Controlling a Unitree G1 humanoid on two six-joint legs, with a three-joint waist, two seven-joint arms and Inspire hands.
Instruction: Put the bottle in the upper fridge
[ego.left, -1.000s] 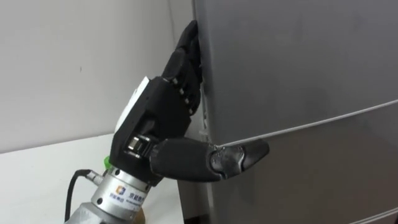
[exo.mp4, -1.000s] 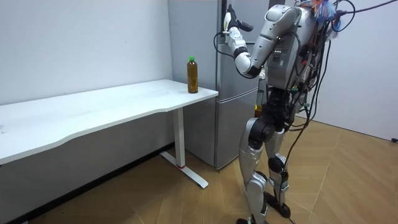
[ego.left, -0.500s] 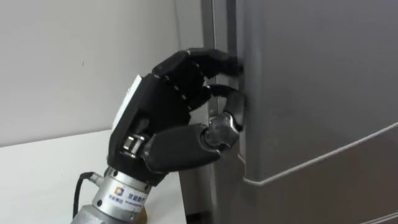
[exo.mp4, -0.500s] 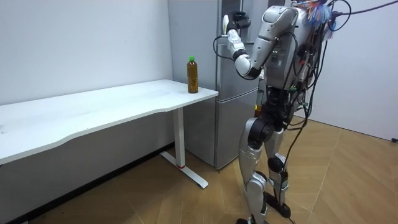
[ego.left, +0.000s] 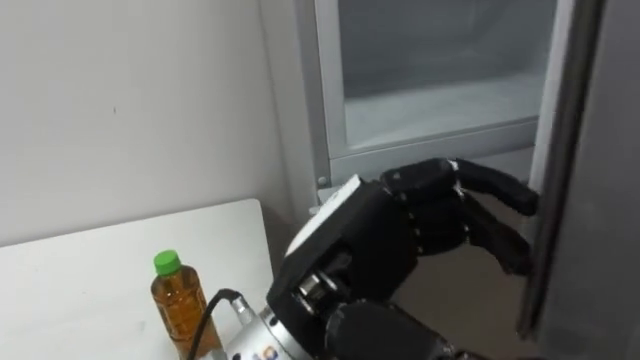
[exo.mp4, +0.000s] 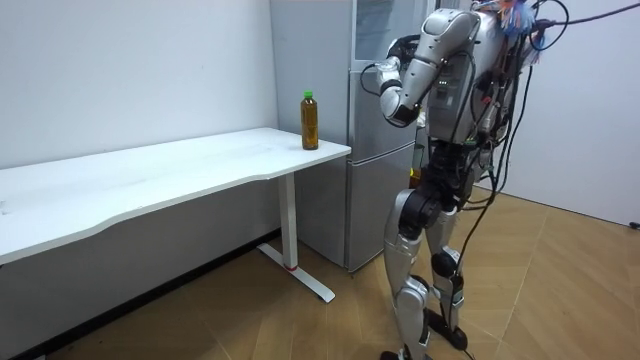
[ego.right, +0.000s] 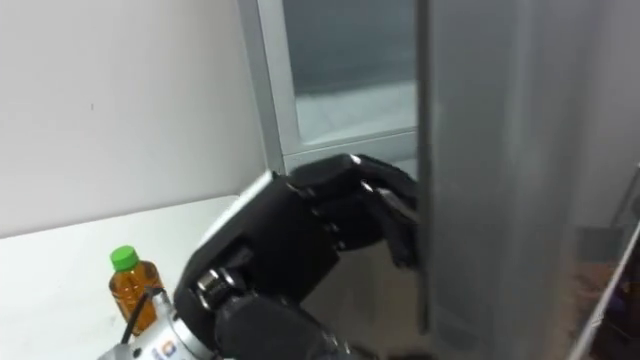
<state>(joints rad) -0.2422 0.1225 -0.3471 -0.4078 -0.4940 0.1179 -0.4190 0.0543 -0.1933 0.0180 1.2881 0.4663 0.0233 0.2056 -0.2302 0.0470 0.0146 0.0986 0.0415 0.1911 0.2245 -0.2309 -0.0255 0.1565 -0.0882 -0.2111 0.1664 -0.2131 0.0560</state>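
We judged the step in hand to be pulling open the upper fridge door (ego.left: 588, 150). Doing it well meant drawing the door round on its own arc about the hinge, steadily, not tugging it straight back, so that the hooked fingers would not slide off the edge. We also reckoned the door should swing wide enough for an arm carrying something to pass before we let go of it. Our left hand (ego.left: 390, 240) was raised at the door's free edge, its back turned left toward the wall. The fingers (ego.left: 485, 195) were curled round that edge and gripping it; where the thumb lay we could not tell. Just beyond the fingertips the upper fridge (ego.left: 430, 70) stood partly open, showing a pale interior above a light frame. The bottle (ego.left: 178, 300), amber with a green cap, stood upright on the white worktop (ego.left: 80, 270), well back from the fingers on the wrist side and held by no hand, so the carrying was not yet begun. In the room view we stood upright close before the fridge, the left arm bent at the elbow and lifted to the top compartment, with the worktop's near corner beside us.
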